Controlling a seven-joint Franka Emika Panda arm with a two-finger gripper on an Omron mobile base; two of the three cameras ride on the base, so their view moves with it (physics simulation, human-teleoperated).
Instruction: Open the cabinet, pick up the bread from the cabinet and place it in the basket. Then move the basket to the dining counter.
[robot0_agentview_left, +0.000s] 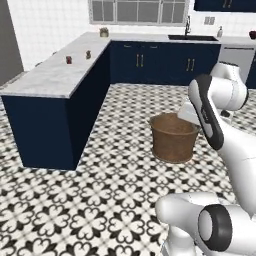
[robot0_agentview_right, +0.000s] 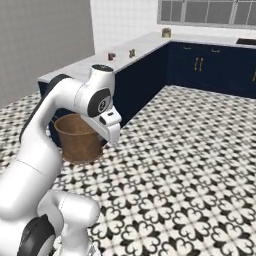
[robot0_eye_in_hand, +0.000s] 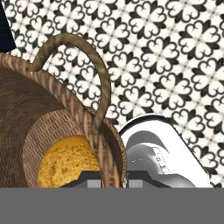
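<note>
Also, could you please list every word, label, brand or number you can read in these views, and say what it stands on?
There is no readable text in these views.
The basket and the bread inside it carry no label.
The small items on the counter are too small to show any writing.

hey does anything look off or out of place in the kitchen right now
Mainly the basket: it hangs above the patterned floor, not on any counter, with the hand shut on its rim. That fits it being carried. The bread lies inside at the bottom. Nothing looks spilled or damaged.
</note>
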